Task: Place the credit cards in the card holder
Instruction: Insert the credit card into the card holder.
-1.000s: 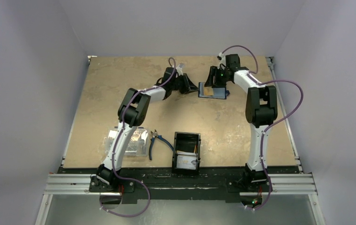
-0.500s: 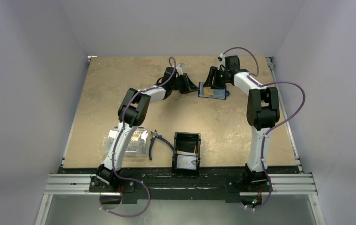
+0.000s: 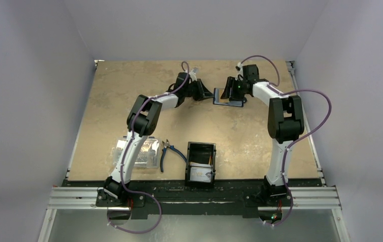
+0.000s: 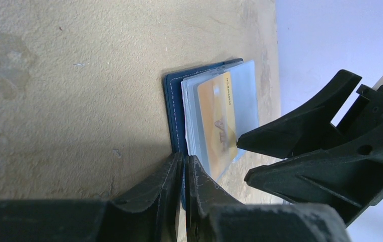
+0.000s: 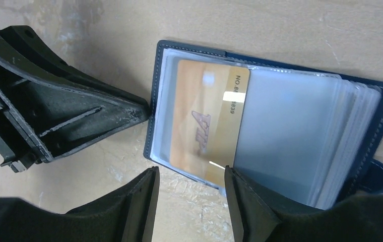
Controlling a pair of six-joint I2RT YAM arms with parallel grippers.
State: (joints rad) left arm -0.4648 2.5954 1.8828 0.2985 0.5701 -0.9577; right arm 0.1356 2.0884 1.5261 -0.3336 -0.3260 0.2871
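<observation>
Left gripper (image 4: 184, 161) pinches the open navy blue folding card holder (image 4: 172, 111) far across the tan table (image 3: 129, 101); spread-jawed right gripper (image 5: 189, 174) straddles its orange-yellow plastic credit card (image 5: 204, 116), likely stiff, slick, best taken edgewise.

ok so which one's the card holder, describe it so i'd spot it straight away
On the tan table, look to the far middle, away from the arms' bases. The card holder lies open there: a flat navy blue wallet with clear sleeves and an orange card showing, unlike the black tray and the clear box at the near edge.
</observation>
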